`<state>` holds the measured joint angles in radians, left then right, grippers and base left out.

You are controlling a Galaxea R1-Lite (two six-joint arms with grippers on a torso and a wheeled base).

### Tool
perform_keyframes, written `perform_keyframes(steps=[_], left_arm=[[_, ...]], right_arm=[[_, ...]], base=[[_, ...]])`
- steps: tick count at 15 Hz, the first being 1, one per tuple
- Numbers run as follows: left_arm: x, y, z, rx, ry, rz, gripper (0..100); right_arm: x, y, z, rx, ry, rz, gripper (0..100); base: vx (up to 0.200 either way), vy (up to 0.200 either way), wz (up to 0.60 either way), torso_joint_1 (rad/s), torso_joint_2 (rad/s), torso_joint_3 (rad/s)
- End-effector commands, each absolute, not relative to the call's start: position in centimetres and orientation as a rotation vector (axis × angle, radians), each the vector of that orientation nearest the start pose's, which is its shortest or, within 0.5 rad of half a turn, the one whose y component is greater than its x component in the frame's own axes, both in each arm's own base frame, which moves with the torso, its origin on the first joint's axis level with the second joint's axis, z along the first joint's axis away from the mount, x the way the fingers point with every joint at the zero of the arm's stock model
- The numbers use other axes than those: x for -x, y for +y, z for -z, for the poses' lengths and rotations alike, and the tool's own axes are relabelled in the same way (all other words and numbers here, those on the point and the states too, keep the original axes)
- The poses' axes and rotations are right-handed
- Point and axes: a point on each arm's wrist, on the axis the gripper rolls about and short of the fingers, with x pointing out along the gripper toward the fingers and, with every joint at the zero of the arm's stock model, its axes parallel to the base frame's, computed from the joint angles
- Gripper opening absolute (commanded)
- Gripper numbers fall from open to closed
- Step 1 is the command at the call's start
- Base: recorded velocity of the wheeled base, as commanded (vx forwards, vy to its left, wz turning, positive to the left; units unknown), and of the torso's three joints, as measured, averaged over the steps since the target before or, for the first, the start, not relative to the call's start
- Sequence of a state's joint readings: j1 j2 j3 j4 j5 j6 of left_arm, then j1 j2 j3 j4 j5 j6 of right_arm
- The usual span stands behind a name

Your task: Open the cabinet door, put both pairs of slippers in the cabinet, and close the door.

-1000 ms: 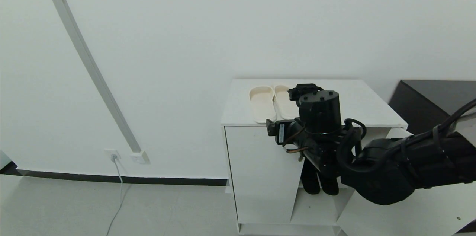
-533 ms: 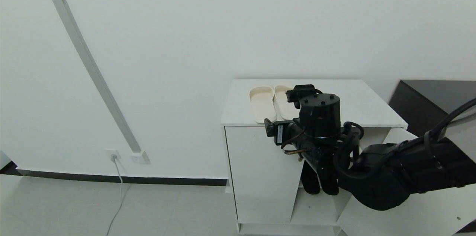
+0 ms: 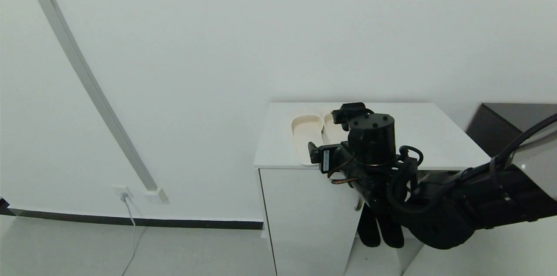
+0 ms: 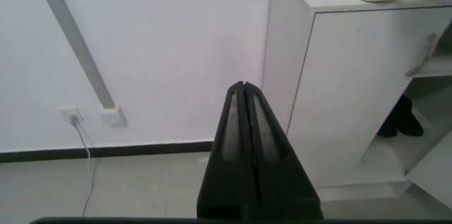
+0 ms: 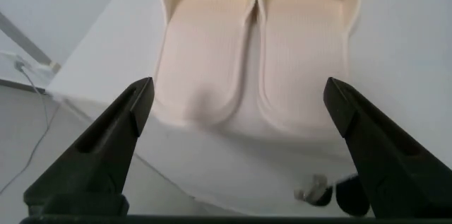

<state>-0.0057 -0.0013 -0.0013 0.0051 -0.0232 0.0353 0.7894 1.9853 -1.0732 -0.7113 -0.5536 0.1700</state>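
Right wrist view: right gripper [image 5: 239, 90] spread wide above the cream slippers [image 5: 201, 54], which lie side by side on top of the cabinet [image 3: 435, 136]. Left wrist view: left gripper [image 4: 244, 91] pressed together, empty, well apart from the cabinet. Black slippers [image 4: 399, 118] sit on a shelf in its open compartment.

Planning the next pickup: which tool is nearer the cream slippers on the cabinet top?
Right. The right tool is open, close over the cream slippers. The left tool is shut, well off to the left of the cabinet.
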Motion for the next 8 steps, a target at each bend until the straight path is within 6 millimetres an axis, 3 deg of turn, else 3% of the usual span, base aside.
perform_keyframes(steps=[1, 5, 8], left_arm=[[2.3, 0.0, -7.5, -0.035, 0.003, 0.029, 0], [2.3, 0.0, -7.5, -0.034, 0.004, 0.029, 0], [2.3, 0.0, -7.5, -0.032, 0.003, 0.031, 0]], right_arm=[[-28.0, 26.5, -16.1, -0.04, 0.182, -0.219, 100], [-28.7, 26.6, -14.8, -0.03, 0.205, -0.224, 100], [-29.7, 26.6, -14.1, -0.03, 0.207, -0.231, 100]], base=[[0.2, 0.0, 0.0, 0.002, 0.0, -0.002], [0.2, 0.0, 0.0, 0.001, 0.0, 0.005], [0.0, 0.0, 0.0, 0.0, 0.0, 0.0]])
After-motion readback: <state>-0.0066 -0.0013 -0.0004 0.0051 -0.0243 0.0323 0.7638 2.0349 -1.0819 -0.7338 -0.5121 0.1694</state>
